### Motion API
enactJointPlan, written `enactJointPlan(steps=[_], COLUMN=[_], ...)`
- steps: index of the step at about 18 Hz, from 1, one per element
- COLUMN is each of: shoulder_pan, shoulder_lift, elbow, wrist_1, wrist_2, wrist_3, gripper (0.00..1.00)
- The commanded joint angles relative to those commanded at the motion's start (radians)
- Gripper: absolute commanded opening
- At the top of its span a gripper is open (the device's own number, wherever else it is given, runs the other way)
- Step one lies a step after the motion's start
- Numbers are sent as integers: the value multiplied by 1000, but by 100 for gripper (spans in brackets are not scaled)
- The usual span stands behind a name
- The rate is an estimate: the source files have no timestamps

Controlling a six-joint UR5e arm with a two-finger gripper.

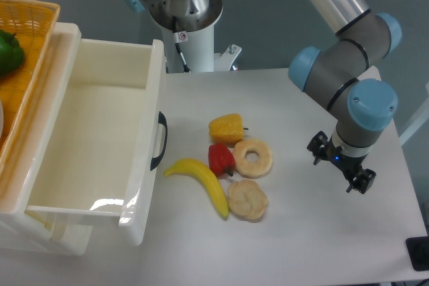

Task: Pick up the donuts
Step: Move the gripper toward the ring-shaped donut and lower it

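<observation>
The hand [340, 168] is hovering over the tabletop [301, 232], well right of the donuts [253, 157]; whether its fingers are open is unclear.

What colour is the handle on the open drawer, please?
Black; the handle on the white drawer front shows clearly in the fixed camera view.

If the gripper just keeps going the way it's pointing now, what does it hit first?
Most likely the bare table. The gripper seems to point down, right of the donut, with nothing under it, though depth is unclear.
</observation>
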Motion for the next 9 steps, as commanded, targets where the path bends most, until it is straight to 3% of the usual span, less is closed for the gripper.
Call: enactJointPlan(steps=[6, 9], shoulder_pan=[-5, -5], shoulder_lift=[15, 31], elbow=[-60, -152], wrist_1=[3, 73], wrist_2=[-2, 0], wrist_3=[-9, -15], gripper=[100, 100])
